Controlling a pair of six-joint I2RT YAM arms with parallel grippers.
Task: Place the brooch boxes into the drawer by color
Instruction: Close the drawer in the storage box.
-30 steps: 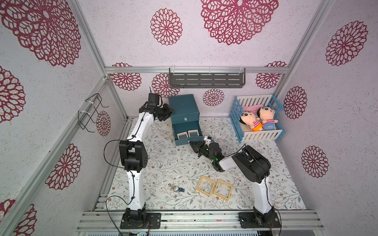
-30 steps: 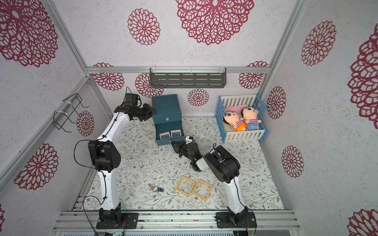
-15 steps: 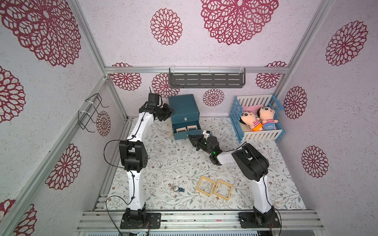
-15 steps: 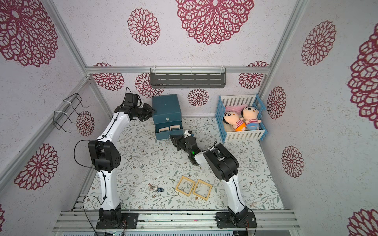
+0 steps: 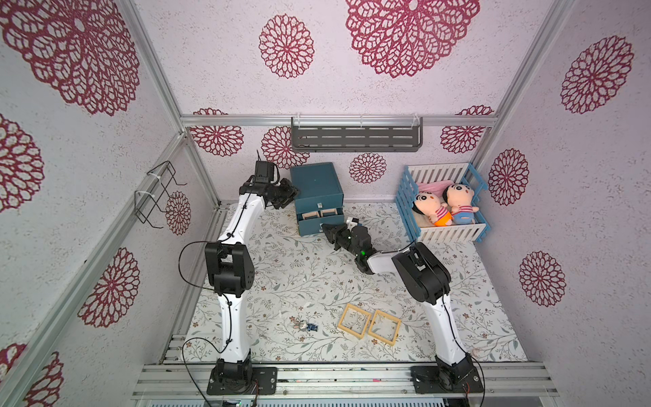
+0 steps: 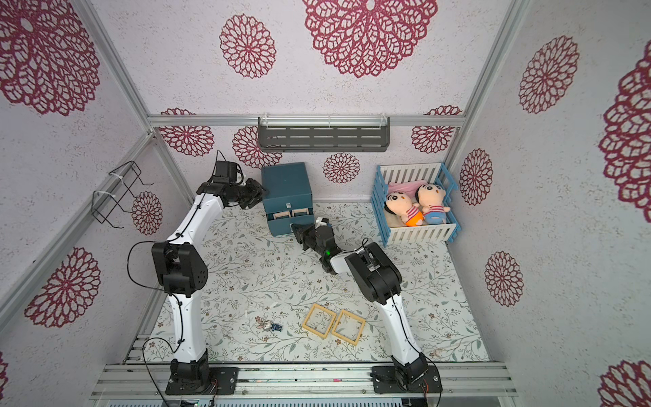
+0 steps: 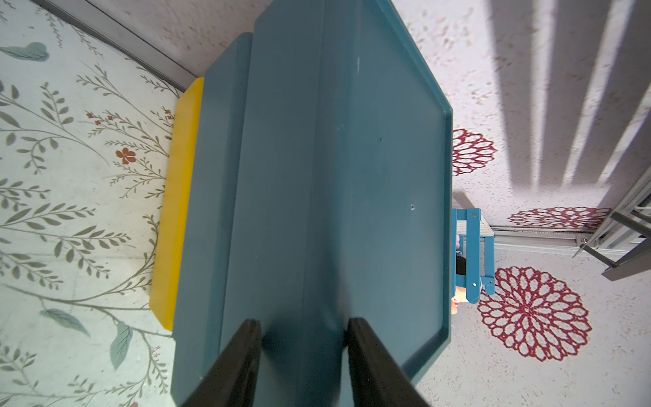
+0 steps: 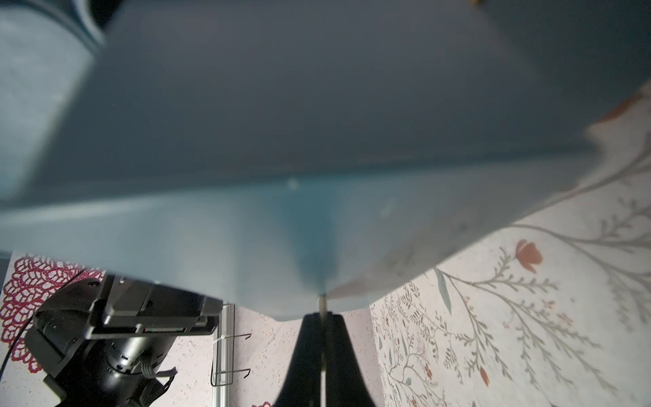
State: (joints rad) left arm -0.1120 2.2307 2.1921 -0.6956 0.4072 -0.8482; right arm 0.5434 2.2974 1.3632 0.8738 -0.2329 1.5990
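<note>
Black right gripper (image 8: 322, 315): jaws pressed together, tips hard against the blurred teal front of the drawer chest (image 8: 281, 105). A thin pale sliver (image 8: 321, 303) shows between the tips; too close and soft to say what it is. In both top views this gripper (image 5: 327, 228) (image 6: 296, 229) sits low at the front of the middle drawer (image 5: 318, 221), which stands partly pulled out.

Two pale pink brooch boxes (image 5: 311, 214) (image 5: 329, 212) lie flat inside that drawer, side by side. The drawer above is shut, with its small pale pull (image 5: 319, 204) showing.

Left gripper (image 7: 304, 322): jaws apart, one black finger (image 7: 243, 352) each side of a teal ridge of the chest. Whether they touch or pinch it I cannot tell. From above, this gripper (image 5: 290, 193) (image 6: 262, 192) is at the chest's left side, up near its top and close to the back wall. A yellow strip (image 7: 176, 211) runs along the chest's edge next to the cloth.

Further out, two yellow-tan brooch boxes (image 5: 355, 321) (image 5: 384, 327) lie flat on the floral cloth (image 5: 299, 275). They are just beside each other, near the front rail and well apart from the chest. A tiny grey-and-blue trinket (image 5: 304, 326) lies near them, toward the left arm's base.

Blue-and-white crib (image 5: 444, 232) at the back right, with two dolls (image 5: 431, 208) (image 5: 459, 201) lying in it. Grey slotted shelf (image 5: 355, 139) on the back wall above the chest, black wire rack (image 5: 158, 193) on the left wall
</note>
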